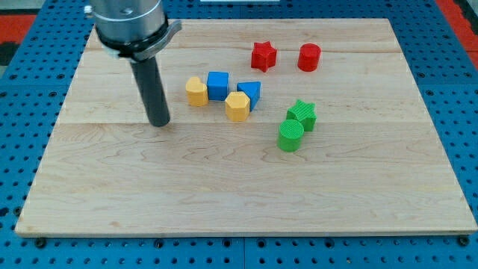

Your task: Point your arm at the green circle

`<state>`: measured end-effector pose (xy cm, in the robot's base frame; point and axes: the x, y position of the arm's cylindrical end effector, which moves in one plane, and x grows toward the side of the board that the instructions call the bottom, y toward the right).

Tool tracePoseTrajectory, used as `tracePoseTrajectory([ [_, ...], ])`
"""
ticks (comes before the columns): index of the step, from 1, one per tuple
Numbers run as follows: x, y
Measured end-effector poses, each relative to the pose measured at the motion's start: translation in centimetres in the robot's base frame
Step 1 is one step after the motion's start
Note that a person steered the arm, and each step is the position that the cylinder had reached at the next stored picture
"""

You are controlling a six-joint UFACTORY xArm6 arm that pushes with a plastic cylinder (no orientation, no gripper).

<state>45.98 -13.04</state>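
A pale wooden desk [224,194] is lying on blue pegboard [30,45] (no fingers fitted), my tip [159,123] resting well left of the green circle [290,136].

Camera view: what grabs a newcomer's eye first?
The big dark rod at the view's upper left, my tip resting on bare wood well left of every block. Next, the yellow and blue cluster at centre, led by the blue cube. The green circle sits right of centre, against the green star.
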Motion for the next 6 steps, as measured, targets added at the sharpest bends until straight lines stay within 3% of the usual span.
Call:
tracePoseTrajectory([
  [1,5.3,1.9],
  [3,4.6,15.4],
  [6,4.7,17.0],
])
